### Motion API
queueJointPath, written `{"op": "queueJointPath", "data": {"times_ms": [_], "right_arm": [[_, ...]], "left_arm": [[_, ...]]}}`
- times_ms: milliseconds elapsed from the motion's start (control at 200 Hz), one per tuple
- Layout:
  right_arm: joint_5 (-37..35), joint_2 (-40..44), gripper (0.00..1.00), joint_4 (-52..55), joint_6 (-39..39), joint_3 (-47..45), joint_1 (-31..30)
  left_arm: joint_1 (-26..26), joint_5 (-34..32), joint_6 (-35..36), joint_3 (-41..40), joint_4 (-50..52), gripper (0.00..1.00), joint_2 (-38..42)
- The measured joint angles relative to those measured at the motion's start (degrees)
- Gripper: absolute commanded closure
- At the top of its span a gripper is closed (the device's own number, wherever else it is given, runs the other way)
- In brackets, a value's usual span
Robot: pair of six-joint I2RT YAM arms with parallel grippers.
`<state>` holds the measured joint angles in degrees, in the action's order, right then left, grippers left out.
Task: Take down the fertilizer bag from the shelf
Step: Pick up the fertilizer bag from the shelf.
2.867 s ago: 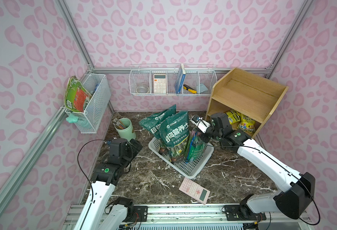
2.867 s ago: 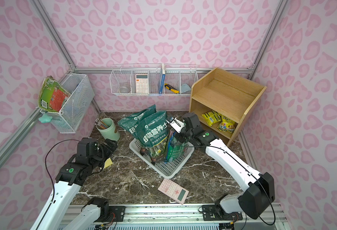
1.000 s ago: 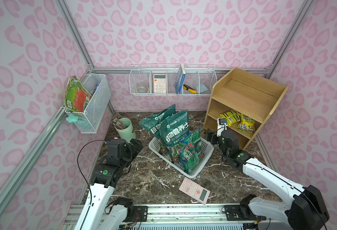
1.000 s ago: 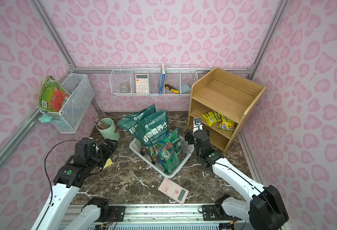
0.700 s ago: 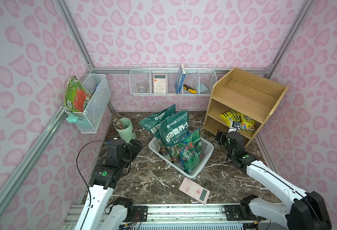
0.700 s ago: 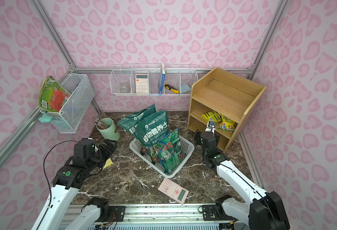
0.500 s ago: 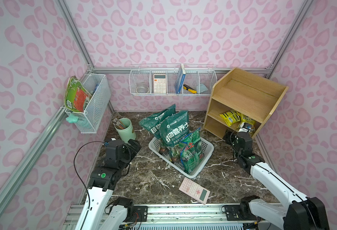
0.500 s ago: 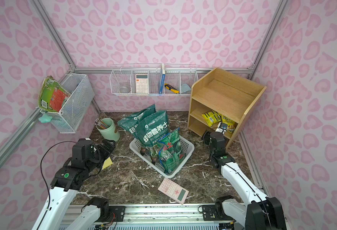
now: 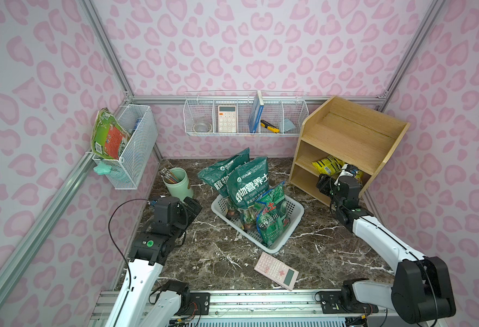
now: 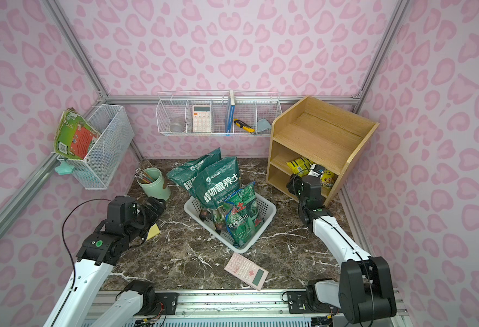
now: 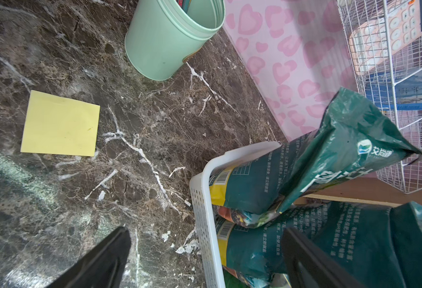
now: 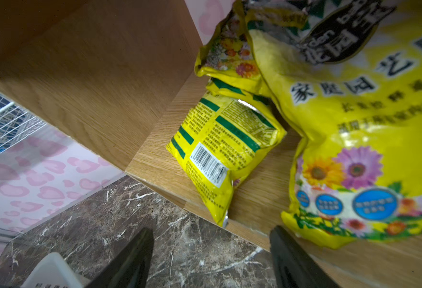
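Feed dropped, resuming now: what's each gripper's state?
Left gripper: open, holding nothing.
Right gripper: open, empty, facing the yellow plastic fertilizer bags on the light wood-grain shelf.

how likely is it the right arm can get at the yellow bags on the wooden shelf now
Probably yes: the right gripper sits open at the shelf's open front, and nothing stands between it and the yellow bags.

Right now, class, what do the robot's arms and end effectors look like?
The left arm and right arm are white tubes with bulky black joints; a green dot marks one left joint. A thin black cable loops off the left wrist. The left end effector and right end effector have flat black tapering fingers.
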<state>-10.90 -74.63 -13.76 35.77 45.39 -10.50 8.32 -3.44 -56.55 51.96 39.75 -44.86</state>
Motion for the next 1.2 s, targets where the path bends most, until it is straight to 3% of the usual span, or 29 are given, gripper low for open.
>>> {"op": "queueJointPath", "data": {"times_ms": [335,410,595,860,1200], "right_arm": [[-6.5,-7.7,0.34,2.4,1.0,6.5,-0.3],[-7.8,-8.2,0.46,2.5,0.6,6.9,-0.2],[-8.8,-8.0,1.0,1.9,-1.4,6.1,-0.1],[-6.8,-4.9,1.0,2.2,-3.4,5.5,-1.1],[-6.3,5.1,1.0,1.9,-5.4,1.9,-9.5]], "left_arm": [[0.0,0.8,0.0,0.5,0.0,0.01,0.2],[0.0,0.9,0.0,0.5,0.0,0.01,-0.2],[0.0,1.2,0.0,0.5,0.0,0.01,-0.7],[-0.1,1.2,0.0,0.5,0.0,0.01,-0.8],[-0.1,0.9,0.2,0.5,0.0,0.01,0.2]]}}
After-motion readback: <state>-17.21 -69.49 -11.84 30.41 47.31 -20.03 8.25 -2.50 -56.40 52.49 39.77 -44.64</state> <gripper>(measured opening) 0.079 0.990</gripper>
